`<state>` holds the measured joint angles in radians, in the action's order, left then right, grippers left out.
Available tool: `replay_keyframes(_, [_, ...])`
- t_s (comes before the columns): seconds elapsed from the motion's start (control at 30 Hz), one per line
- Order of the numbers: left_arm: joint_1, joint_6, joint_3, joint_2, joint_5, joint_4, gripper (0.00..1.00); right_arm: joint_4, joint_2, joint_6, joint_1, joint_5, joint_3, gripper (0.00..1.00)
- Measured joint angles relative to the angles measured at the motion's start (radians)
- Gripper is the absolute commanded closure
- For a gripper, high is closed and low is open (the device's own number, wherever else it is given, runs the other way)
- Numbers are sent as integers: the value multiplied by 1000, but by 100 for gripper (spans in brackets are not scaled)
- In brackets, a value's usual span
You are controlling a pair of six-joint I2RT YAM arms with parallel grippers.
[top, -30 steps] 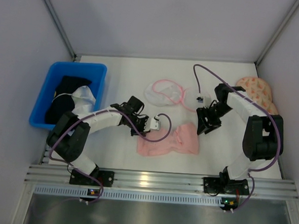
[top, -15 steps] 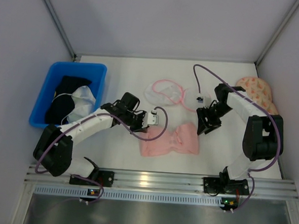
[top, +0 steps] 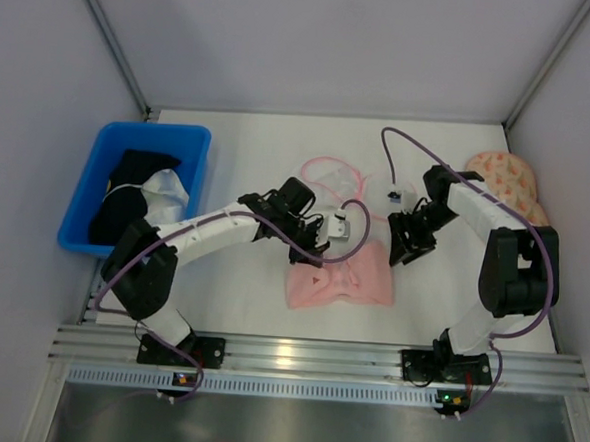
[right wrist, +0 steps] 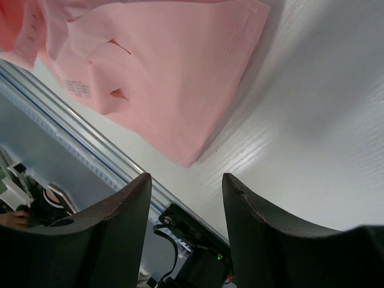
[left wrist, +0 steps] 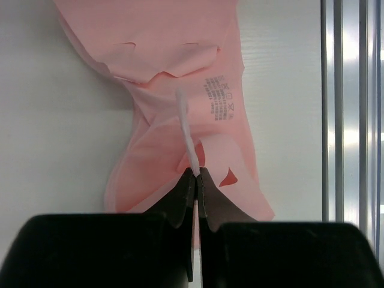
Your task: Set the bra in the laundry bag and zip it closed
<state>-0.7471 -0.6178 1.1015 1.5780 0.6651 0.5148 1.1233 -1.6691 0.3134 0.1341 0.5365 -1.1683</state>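
The light-pink bra lies crumpled on the white table, in front of the two arms' wrists. My left gripper reaches over the bra's left end. In the left wrist view it is shut on a thin pale strip that rises from the bra. The laundry bag, white mesh with pink edging, lies behind the left wrist, partly covered by it. At the bra's upper right corner my right gripper is open; in its own view the bra lies beyond the empty gripper.
A blue bin with black and white garments stands at the far left. A peach speckled two-lobed item lies at the right wall. The metal rail runs along the table's near edge.
My left arm has moved up and a little right from the bra's left end, shut on its strip. The bra's left end has bunched toward the right. The right arm has stayed almost still.
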Motion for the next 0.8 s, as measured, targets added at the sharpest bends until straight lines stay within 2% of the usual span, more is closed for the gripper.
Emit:
replay_keyframes(0.23, [-12, 79, 52, 158, -34, -26, 100, -10, 0, 0, 0, -2, 39, 51])
replay_keyframes(0.3, [-12, 102, 63, 195, -50, -38, 96, -12, 0, 1, 0, -2, 43, 52])
replay_keyframes(0.5, [-12, 152, 77, 223, -79, -51, 72, -29, -1, 8, 0, -14, 43, 54])
replay_keyframes(0.57, [-12, 164, 83, 222, -82, -56, 67, -35, -3, 9, 0, -18, 43, 54])
replay_keyframes(0.6, [-12, 172, 84, 221, -84, -60, 61, -39, -5, 10, 0, -20, 43, 55])
replay_keyframes(0.8, [-12, 222, 84, 145, -91, -53, 52, -64, -21, 31, -11, -28, 64, 57])
